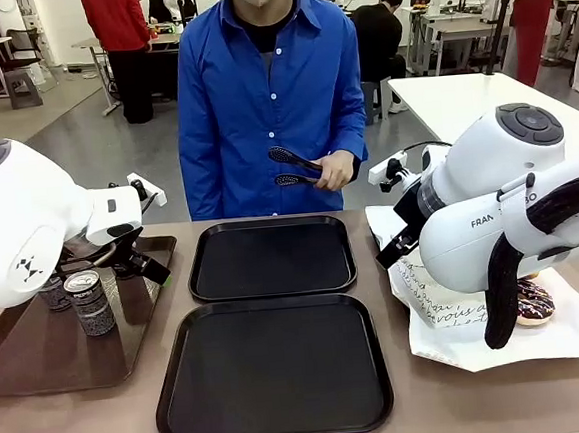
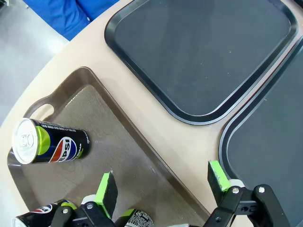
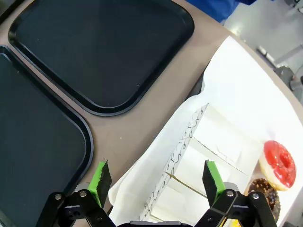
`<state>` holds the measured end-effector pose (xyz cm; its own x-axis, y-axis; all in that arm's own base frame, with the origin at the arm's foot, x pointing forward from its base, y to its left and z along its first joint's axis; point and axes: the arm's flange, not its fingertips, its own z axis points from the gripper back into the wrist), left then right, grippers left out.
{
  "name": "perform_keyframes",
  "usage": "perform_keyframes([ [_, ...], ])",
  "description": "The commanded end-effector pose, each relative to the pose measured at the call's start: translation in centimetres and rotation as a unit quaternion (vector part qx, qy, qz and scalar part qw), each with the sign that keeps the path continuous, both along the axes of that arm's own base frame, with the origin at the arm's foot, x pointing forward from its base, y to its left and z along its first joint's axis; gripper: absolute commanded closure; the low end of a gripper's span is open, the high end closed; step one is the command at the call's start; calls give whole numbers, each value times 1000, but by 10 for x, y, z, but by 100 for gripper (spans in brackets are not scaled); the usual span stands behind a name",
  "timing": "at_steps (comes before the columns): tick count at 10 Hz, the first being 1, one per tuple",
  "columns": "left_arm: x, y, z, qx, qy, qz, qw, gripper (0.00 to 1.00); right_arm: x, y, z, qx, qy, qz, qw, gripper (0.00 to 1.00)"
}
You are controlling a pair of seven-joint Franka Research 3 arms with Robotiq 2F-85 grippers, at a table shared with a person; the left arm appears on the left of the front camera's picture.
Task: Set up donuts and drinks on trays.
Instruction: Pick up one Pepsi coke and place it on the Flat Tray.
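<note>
Two black trays lie bare in the middle of the table, a far tray (image 1: 271,258) (image 2: 203,56) (image 3: 104,47) and a near tray (image 1: 271,368) (image 2: 270,156) (image 3: 33,142). Dark patterned cans (image 1: 89,300) (image 2: 47,144) stand on a brown tray (image 1: 30,357) (image 2: 118,142) at the left. My left gripper (image 1: 145,268) (image 2: 162,182) hangs open over that tray's inner rim, holding nothing. On white paper (image 1: 448,314) (image 3: 236,104) at the right lie a red-iced donut (image 3: 278,164) and a chocolate sprinkled donut (image 1: 533,301) (image 3: 265,198). My right gripper (image 1: 394,248) (image 3: 156,176) hovers open above the paper's left edge.
A person in a blue shirt stands at the far side, one hand holding black tongs (image 1: 296,166) above the table's edge. White paper sleeves with black script (image 3: 189,165) lie folded under my right gripper. More cans (image 2: 137,218) sit just below my left fingers.
</note>
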<state>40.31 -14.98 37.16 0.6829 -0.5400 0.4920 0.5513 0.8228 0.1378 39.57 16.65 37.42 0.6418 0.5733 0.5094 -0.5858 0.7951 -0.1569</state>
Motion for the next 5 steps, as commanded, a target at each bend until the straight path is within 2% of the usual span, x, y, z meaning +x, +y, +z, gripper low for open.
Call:
perform_keyframes([
  [1, 0, 0, 0, 0, 0, 0, 1000, 0, 0, 0, 0, 0, 0, 0, 1000, 0],
  [5, 0, 0, 0, 0, 0, 0, 1000, 0, 0, 0, 0, 0, 0, 0, 1000, 0],
])
